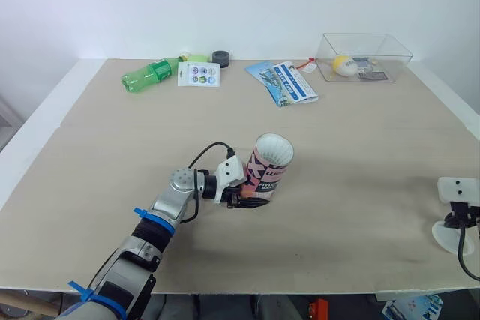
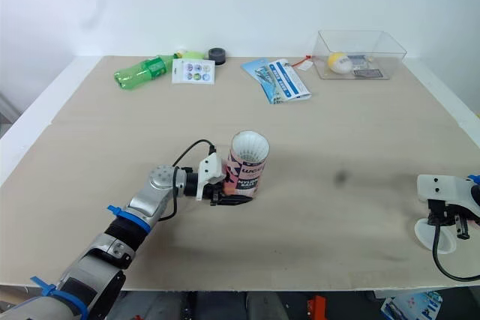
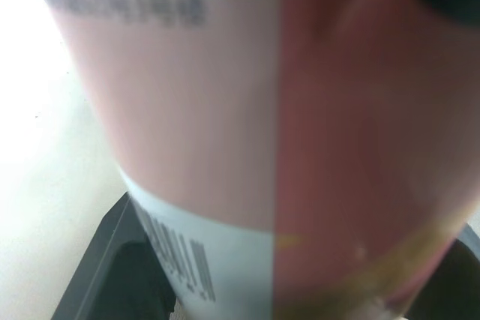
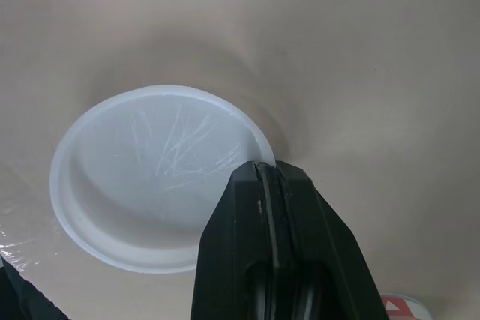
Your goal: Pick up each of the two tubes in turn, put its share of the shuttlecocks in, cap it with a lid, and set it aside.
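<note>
A pink printed tube (image 1: pixel 267 176) stands tilted at the middle of the table, its open mouth holding the white feathers of a shuttlecock (image 1: pixel 274 150). My left gripper (image 1: pixel 247 195) is shut on the tube's lower end; the left wrist view has the tube's wall (image 3: pixel 247 110) close up between the black fingers (image 3: pixel 112 279). At the table's near right edge, my right gripper (image 2: pixel 442 227) is shut on the rim of a white translucent lid (image 4: pixel 150 177), which hangs tilted just over the tabletop (image 1: pixel 452 236).
Along the far edge lie a green bottle (image 1: pixel 150 74), a sticker card (image 1: pixel 199 75), a black roll (image 1: pixel 220 58) and blue leaflets (image 1: pixel 283 82). A clear box (image 1: pixel 365 56) with a yellow-white ball (image 1: pixel 343 65) sits far right.
</note>
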Available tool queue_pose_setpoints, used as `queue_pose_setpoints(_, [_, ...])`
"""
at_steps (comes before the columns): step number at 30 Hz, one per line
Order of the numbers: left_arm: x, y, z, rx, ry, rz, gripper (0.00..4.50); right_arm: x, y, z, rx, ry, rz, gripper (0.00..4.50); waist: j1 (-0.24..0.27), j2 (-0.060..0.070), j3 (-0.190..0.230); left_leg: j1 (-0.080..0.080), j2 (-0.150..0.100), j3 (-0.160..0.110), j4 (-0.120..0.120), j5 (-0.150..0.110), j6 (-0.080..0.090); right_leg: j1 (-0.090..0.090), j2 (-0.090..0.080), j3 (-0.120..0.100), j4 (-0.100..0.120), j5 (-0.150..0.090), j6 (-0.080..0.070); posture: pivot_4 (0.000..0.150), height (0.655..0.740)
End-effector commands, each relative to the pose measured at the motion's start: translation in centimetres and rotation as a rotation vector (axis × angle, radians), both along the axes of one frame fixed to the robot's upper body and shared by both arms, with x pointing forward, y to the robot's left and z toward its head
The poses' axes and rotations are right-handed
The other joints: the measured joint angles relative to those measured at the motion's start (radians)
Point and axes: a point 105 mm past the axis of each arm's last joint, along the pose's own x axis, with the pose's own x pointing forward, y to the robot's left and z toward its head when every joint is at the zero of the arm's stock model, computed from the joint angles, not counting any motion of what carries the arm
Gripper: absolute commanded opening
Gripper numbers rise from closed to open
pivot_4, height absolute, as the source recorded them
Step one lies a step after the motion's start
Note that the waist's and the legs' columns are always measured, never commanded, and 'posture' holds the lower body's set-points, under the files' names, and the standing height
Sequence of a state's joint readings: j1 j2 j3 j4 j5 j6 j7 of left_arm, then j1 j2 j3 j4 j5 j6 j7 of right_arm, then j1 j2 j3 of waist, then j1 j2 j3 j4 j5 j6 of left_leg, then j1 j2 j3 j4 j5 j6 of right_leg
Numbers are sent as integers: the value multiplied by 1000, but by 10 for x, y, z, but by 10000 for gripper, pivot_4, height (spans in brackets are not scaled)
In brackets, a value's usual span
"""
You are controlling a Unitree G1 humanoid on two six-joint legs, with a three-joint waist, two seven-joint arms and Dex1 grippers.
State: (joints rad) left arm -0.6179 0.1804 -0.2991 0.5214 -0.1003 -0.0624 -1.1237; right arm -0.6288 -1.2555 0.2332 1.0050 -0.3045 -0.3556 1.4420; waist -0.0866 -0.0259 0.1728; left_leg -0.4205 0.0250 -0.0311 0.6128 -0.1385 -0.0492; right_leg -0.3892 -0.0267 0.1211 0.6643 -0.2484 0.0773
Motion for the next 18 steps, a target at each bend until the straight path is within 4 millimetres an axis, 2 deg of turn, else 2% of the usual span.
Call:
queue_pose_setpoints(1, [4, 2, 1, -6, 3, 21, 27784, 10, 17, 3, 61, -31, 64, 589, -3, 0, 0, 0, 0, 0, 0, 0, 0, 0, 0, 0, 0, 0, 0, 1500, 7400])
queue_pose_setpoints(4, [6, 2, 2, -12, 1, 28, 27784, 23, 38, 13, 133, -92, 136, 589, -8, 0, 0, 0, 0, 0, 0, 0, 0, 0, 0, 0, 0, 0, 0, 1500, 7400])
queue_pose_setpoints(8, [11, 3, 6, -35, 1, 53, 27784, 41, 79, 38, 244, -213, 270, 589, -12, 3, 0, 0, 0, 0, 0, 0, 0, 0, 0, 0, 0, 0, 0, 1500, 7400])
queue_pose_setpoints(12, [12, 2, 7, -65, 27, 71, 27784, 49, 120, 62, 298, -297, 419, 589, -11, 6, 1, -2, -1, -1, -2, 0, 0, -2, 0, 1, 0, -1, 2, 1500, 7400])
queue_pose_setpoints(14, [9, 0, 4, -75, 34, 73, 27784, 54, 146, 77, 352, -344, 499, 589, -11, 6, 1, -2, -1, -2, -3, 0, 0, -2, 0, 1, 0, -2, 3, 1500, 7400])
queue_pose_setpoints(18, [2, -3, -1, -85, 42, 79, 27784, 61, 184, 97, 397, -397, 629, 589, -9, 8, 1, -2, -1, -2, -7, 0, 0, -4, 0, 1, 0, -3, 3, 1500, 7400])
